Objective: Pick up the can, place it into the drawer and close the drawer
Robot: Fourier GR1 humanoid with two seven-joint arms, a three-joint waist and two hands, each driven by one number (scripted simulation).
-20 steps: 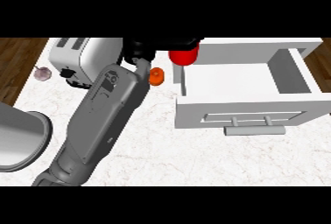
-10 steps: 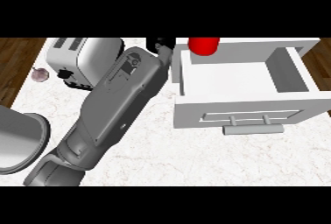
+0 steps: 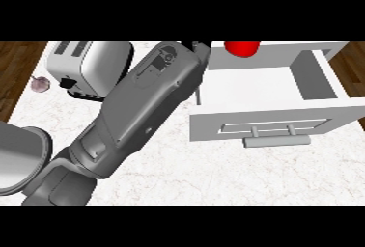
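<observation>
no text, label, brand, number or sign can be read here. the red can (image 3: 242,48), the white drawer (image 3: 271,126), the toaster (image 3: 89,67) and the grey forearm (image 3: 139,111) carry no readable marking.

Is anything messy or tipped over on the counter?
Nothing looks spilled, tipped or broken. The toaster stands upright on the counter, the white drawer is pulled open, and the red can shows at the drawer's far edge. The left forearm reaches toward it; its hand is mostly hidden.
</observation>
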